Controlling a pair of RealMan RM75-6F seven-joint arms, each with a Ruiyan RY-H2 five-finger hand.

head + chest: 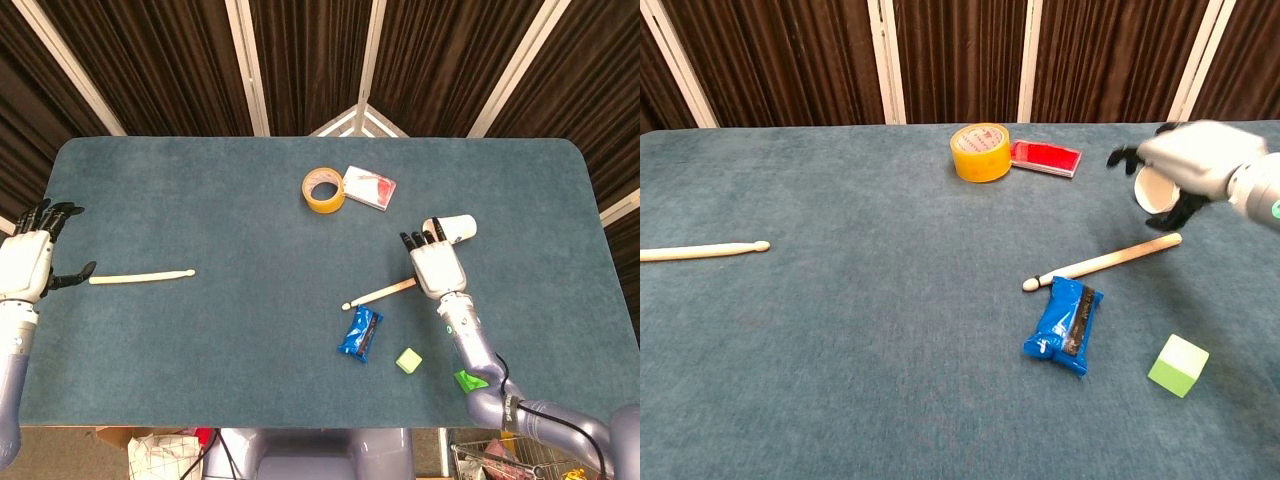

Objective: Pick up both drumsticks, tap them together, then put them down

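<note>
— Right hand (pixel 1188 172)? 
— Fingers apart, empty; its drumstick (pixel 1102 263) lies on the counter (pixel 840 340). 
— Left hand (pixel 27 263)? 
— Spread, beside the other drumstick (pixel 141 276).

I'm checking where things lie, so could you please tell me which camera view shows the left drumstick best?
The head view: the whole left drumstick shows there, lying on the table with its butt end by the left hand. The chest view cuts it off at the frame's left edge, showing only the tip end.
</note>
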